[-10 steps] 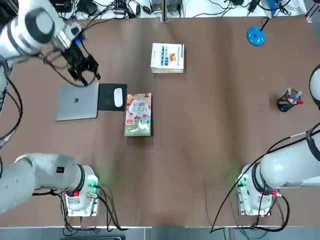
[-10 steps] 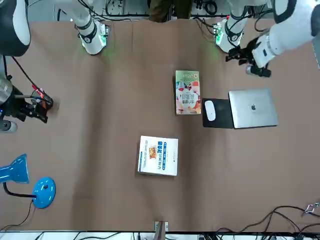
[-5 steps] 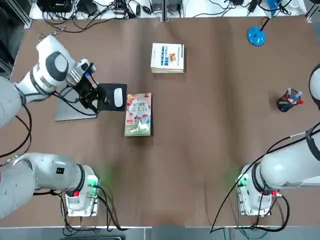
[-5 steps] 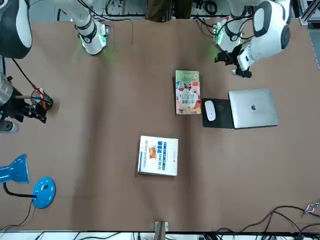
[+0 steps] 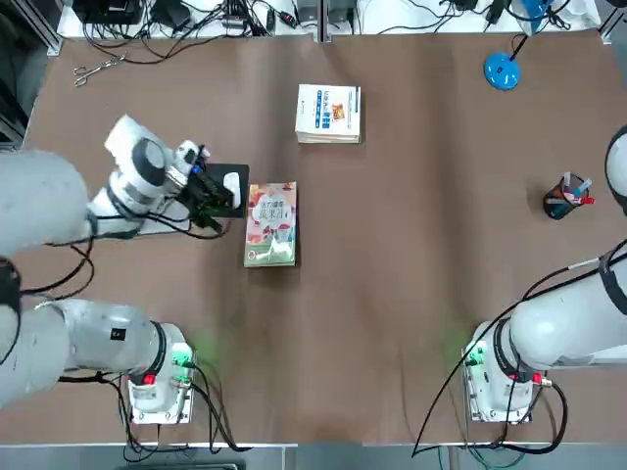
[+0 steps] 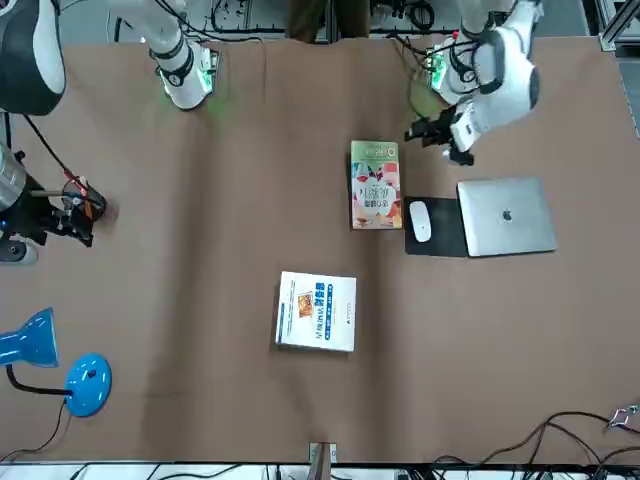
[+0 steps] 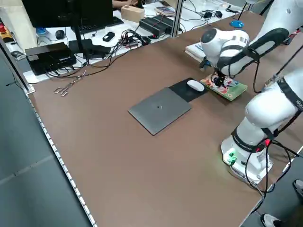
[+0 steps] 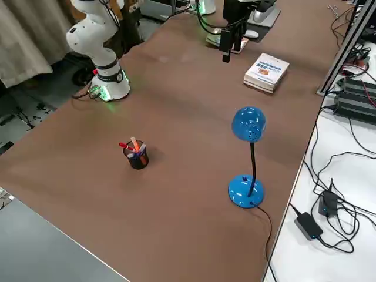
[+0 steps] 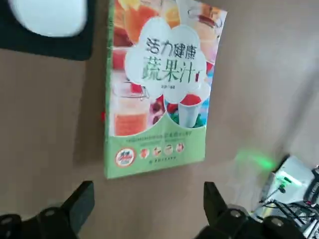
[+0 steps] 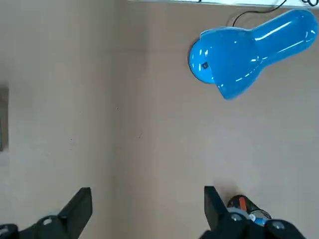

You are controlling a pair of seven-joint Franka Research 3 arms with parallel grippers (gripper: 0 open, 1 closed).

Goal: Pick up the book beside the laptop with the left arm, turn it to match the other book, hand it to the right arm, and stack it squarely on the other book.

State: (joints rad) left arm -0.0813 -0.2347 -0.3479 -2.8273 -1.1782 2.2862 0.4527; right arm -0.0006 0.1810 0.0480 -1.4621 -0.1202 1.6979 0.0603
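Fingers [image 9: 79, 206] of the left gripper [image 9: 148, 196] stand wide apart with nothing between them, above the mouse pad [image 6: 436, 238], just left of the colourful book [image 5: 270, 233]. That book lies flat on the table [image 5: 392, 294], cover up, its green end toward the near side. The white mouse [image 6: 421, 221] sits on the pad, and the laptop [image 6: 506, 216] lies closed to the left, partly beneath the left arm [image 5: 147, 176]. Farther off and slightly right of the colourful book, the white-covered book [image 5: 328, 110] lies flat. Well to the right, the right gripper [image 10: 148, 199] hangs open and empty near the pen cup [image 5: 558, 203]; the blue lamp [image 5: 502, 70] stands at the far right.
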